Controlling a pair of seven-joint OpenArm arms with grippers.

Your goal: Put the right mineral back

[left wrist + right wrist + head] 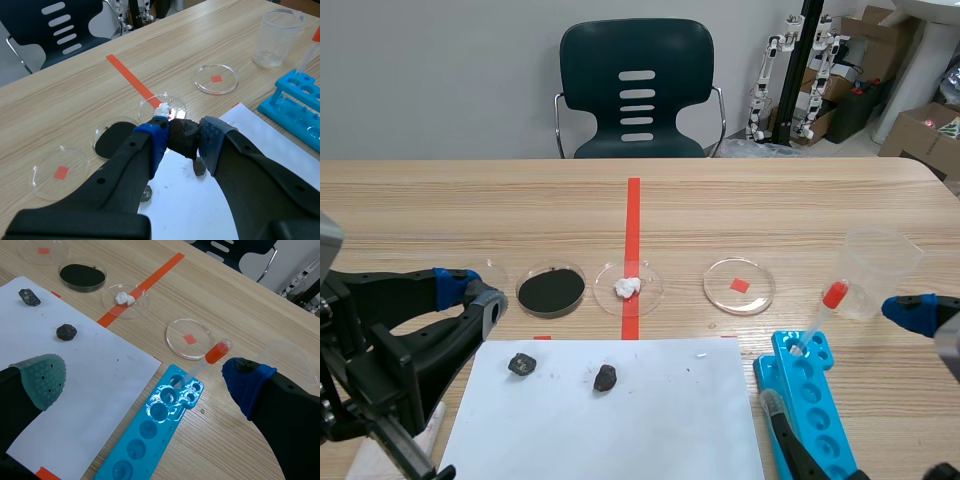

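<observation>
A: Status of the left tool (183, 134)?
B: Clenched. A dark mineral lump (181, 142) is pinched between the blue pad (159, 131) and the grey pad (212, 135).

A: Where is the lump held?
B: Off the tabletop (800, 210), over the far edge of the white paper sheet (620, 420). It is near the petri dish of black powder (551, 290) and the petri dish with a white lump (628, 286).

A: What is recorded on the sheet?
B: 2 more dark stones are noted: the left stone (522, 364) and the right stone (605, 377). They are apart from each other, and both lie near the sheet's far edge. Dark specks are scattered around them.

A: And the right tool (145, 380)?
B: Released, with the fingers spread wide. It is held low over the sheet's right edge and the blue tube rack (155, 430). A dropper with a red bulb (216, 352) is stood tilted in the rack's far end.

A: Other items logged?
B: 2 clear petri dishes, each laid over a red square mark. The right clear dish (739, 285) is found right of the red tape line (632, 240). The left clear dish (60, 172) is found at the left end of the row, beside the powder dish. A clear plastic cup (875, 272) is stood upright just beyond the rack. A dark green chair (637, 90) is set behind the tabletop.
</observation>
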